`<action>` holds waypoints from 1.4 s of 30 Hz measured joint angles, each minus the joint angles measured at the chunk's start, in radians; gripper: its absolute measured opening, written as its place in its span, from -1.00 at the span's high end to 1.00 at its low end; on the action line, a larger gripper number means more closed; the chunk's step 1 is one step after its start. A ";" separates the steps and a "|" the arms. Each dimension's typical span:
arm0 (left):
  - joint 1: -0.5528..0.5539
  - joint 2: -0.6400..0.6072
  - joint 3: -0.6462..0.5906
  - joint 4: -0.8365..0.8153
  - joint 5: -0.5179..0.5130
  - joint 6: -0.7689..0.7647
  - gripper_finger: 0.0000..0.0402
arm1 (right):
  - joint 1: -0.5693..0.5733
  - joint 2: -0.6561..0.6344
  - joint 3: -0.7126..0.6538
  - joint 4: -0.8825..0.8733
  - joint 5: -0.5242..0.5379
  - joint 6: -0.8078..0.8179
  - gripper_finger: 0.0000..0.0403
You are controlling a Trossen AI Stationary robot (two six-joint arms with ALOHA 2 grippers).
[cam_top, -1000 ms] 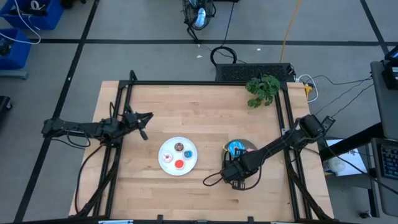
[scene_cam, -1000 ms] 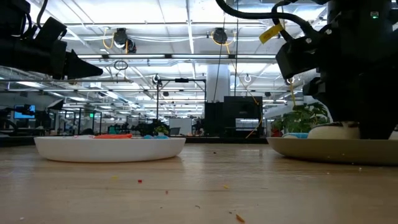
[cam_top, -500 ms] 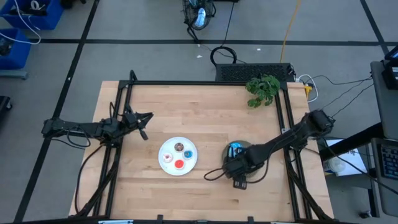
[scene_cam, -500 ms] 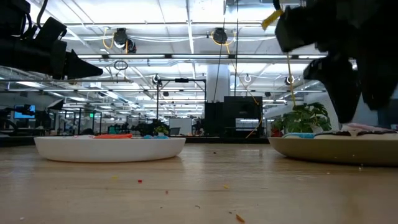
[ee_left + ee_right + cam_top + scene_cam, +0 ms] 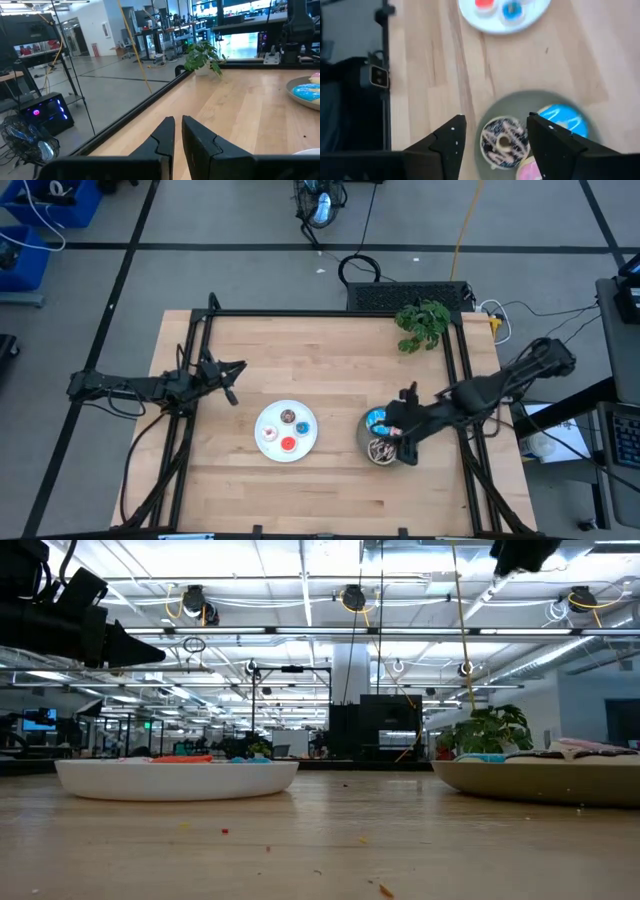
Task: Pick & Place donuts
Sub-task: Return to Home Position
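My right gripper (image 5: 495, 137) hangs open above the grey plate (image 5: 520, 102), touching nothing; in the high view it (image 5: 403, 428) covers the plate's right part. On that plate lie the dark brown drizzled donut (image 5: 504, 141), the larger blue donut (image 5: 563, 119) and the pink donut (image 5: 532, 171), which shows only partly. The white plate (image 5: 272, 448) carries the tiny brown (image 5: 288, 417), red (image 5: 289, 444) and blue (image 5: 302, 428) donuts. My left gripper (image 5: 232, 387) waits shut above the table's left part.
A small potted plant (image 5: 422, 322) stands at the table's far right corner. A black frame (image 5: 330, 313) runs along the table's far edge and sides. Bare wood lies between the two plates and in front of them.
My right gripper has risen from the grey plate, out of the top of the low view, and drawn back toward the table's right edge. The dark brown drizzled donut now shows uncovered on the grey plate.
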 joint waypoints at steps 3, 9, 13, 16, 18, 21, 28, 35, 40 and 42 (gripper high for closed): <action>0.000 0.000 0.000 -0.016 0.000 0.000 0.79 | 0.017 -0.042 -0.005 0.010 0.021 -0.040 0.10; 0.000 0.000 0.000 -0.022 0.000 0.000 0.79 | 0.028 -0.092 -0.096 0.084 0.022 -0.083 0.23; 0.000 0.000 0.000 -0.022 0.000 0.005 0.79 | 0.029 -0.113 -0.161 0.100 0.112 -0.099 0.45; 0.000 0.000 0.000 -0.034 0.000 0.046 0.79 | 0.028 -0.137 -0.215 0.119 0.154 -0.179 0.75; 0.000 0.000 0.000 -0.039 0.000 0.058 0.79 | 0.028 -0.165 -0.268 0.204 0.154 -0.255 0.93; 0.000 0.000 0.000 -0.040 0.001 0.060 0.79 | 0.029 -0.232 -0.387 0.411 0.152 -0.373 0.94; -0.001 0.000 0.000 -0.037 0.076 0.068 0.79 | -0.008 -0.423 -0.670 0.693 0.147 -0.518 0.98; 0.000 0.000 0.004 -0.048 0.007 -0.009 0.79 | -0.063 -0.610 -0.800 0.794 0.112 -0.659 1.00; 0.000 0.018 0.064 -0.124 0.018 -0.010 0.81 | -0.113 -0.730 -0.809 0.795 0.056 -0.726 1.00; -0.001 0.033 0.101 -0.160 0.091 0.021 0.89 | -0.120 -0.774 -0.809 0.796 0.037 -0.731 1.00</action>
